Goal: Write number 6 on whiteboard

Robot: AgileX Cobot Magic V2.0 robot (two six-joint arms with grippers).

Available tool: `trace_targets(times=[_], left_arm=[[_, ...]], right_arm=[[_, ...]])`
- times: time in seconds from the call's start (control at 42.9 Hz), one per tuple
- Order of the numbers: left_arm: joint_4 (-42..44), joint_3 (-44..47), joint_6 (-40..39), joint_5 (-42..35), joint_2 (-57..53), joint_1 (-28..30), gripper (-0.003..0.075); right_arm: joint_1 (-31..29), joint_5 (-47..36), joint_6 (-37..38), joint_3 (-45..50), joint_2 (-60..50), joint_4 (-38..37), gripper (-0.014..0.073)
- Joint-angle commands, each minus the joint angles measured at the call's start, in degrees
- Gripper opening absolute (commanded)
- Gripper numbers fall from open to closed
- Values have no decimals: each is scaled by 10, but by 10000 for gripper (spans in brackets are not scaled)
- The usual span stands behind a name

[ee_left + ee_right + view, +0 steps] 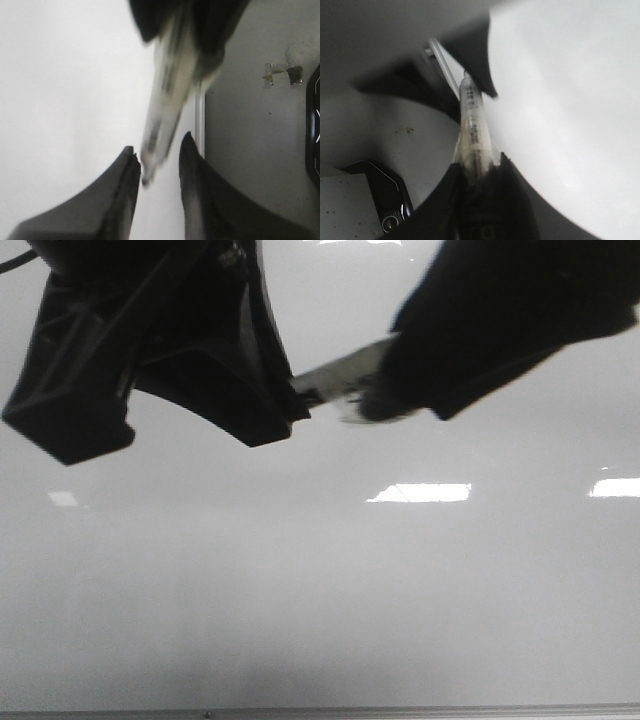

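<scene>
Front view: glossy grey-white whiteboard (320,600) is blank, no 6 anywhere.

Left wrist: left claw (157,157) gapes around the pale marker's (167,100) tip.

Right wrist: right claw (479,167) clamps the marker; a sloppy handoff could drop it.

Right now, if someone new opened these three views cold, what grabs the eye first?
The two black grippers meeting over the glossy grey-white whiteboard: the right gripper clamps a blurred pale marker pen, its tip pointing between the open fingers of the left gripper. Next, the bright white light reflections at mid-right of the front view. The board there looks blank; no drawn 6 shows.
</scene>
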Motion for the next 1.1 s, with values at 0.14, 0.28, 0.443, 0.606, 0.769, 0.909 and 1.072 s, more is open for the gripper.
trace_targets(times=[0.14,0.28,0.443,0.606,0.769,0.909,1.072], left_arm=[[-34,7,-24,-48,-57,33,234],[-70,58,-26,-101,-117,75,97],[-147,134,-26,-145,-202,144,-20],[-200,222,-26,-211,-308,173,-20],[-264,311,-26,-282,-416,174,-20],[-279,361,-26,-314,-483,174,-20],[-279,376,-26,-315,-509,174,-20]], right_arm=[[-129,-16,27,73,-149,-9,-59],[-187,-26,30,120,-213,-5,-59],[-200,-26,30,129,-233,-2,-59],[-200,-22,30,129,-233,-2,-59],[-200,-38,30,129,-231,1,-59],[-201,-73,65,111,-187,23,-59],[-201,-122,74,50,-89,23,-59]])
